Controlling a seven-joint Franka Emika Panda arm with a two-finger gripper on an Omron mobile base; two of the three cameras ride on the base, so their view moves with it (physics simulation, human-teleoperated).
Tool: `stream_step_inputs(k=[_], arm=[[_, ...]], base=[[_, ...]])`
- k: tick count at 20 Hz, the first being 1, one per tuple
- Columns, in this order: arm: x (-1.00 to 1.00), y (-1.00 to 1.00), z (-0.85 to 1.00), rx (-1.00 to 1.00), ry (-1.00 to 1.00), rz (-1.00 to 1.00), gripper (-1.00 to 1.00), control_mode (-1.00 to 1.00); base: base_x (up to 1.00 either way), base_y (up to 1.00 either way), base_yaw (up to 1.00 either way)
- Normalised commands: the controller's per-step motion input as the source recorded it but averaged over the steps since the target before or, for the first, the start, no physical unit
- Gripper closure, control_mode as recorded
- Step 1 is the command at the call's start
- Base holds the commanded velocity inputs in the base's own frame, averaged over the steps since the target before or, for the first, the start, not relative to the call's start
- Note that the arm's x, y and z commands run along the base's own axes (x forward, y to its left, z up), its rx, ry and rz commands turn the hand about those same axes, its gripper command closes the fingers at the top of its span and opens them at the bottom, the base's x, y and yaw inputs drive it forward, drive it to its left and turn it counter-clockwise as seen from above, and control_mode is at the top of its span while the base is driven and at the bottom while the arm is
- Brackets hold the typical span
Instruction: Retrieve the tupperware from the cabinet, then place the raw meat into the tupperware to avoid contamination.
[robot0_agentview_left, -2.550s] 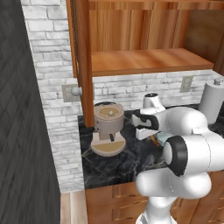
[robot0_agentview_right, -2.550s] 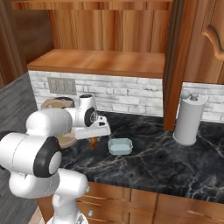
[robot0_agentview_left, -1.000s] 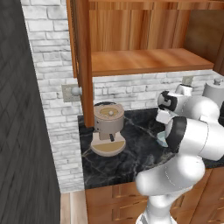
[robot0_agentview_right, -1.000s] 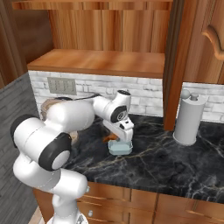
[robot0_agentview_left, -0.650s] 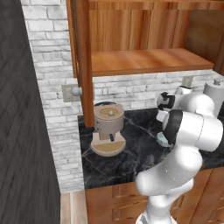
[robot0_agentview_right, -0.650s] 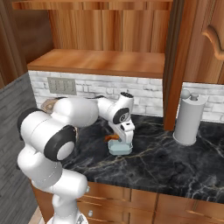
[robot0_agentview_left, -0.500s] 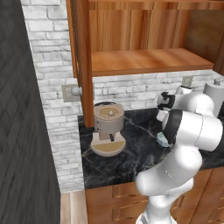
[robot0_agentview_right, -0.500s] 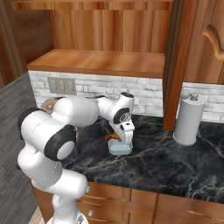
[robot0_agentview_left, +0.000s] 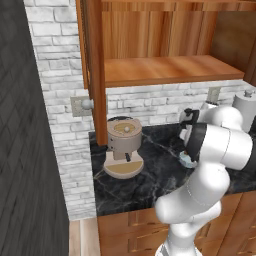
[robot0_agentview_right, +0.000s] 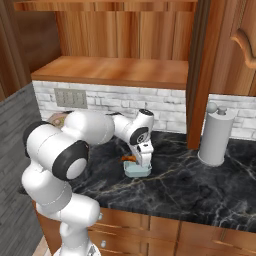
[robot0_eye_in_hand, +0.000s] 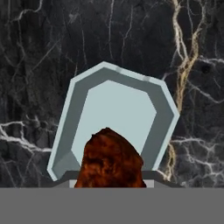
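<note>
Raw meat: a small reddish-brown, dark-streaked lump (robot0_eye_in_hand: 110, 157), seen from the hand view directly over the open tub, at its near end. In the right base view an orange tip (robot0_agentview_right: 128, 159) shows just beside the gripper.
Tupperware: a shallow pale blue-teal tub with rounded corners (robot0_eye_in_hand: 162, 114), slightly see-through, standing on the table; in the right base view it sits (robot0_agentview_right: 136, 171) right under the gripper, in front of the brick wall.
Gripper: (robot0_agentview_right: 144, 161) points down over the tub, jaws narrowly apart and apparently closed on the meat; the fingertips themselves are hidden, so the hold is a judgement.
Step in hand: placing the meat into the tub; the tub is already out of the cabinet (robot0_agentview_right: 117, 72).
Next move calls for: probably lowering a little, then letting go so the meat drops inside the rim rather than across it.
Table: black marble with pale veins (robot0_agentview_right: 200, 187).
Surroundings: a beige coffee machine (robot0_agentview_left: 123, 148) stands well apart on one side, a paper towel holder (robot0_agentview_right: 215, 134) on the other.
</note>
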Motion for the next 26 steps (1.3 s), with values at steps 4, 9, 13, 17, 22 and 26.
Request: stream_step_inputs(k=[4, 9, 13, 17, 22, 26], arm=[[0.11, -0.24, -0.23, 0.0, 0.0, -0.01, 1.0, -1.0], [0.09, -0.28, -0.23, 0.0, 0.0, 0.0, 1.0, -1.0], [0.0, -0.08, -0.06, 0.0, 0.0, -0.01, 1.0, -1.0], [0.01, 0.0, 0.0, 0.0, 0.0, 0.0, 1.0, -1.0], [0.08, 0.0, 0.0, 0.0, 0.0, 0.0, 1.0, -1.0], [0.17, 0.0, -0.08, 0.0, 0.0, 0.0, 1.0, -1.0]], base=[[0.0, 0.0, 0.0], [0.0, 0.0, 0.0], [0.0, 0.0, 0.0], [0.0, 0.0, 0.0], [0.0, 0.0, 0.0], [0.0, 0.0, 0.0]])
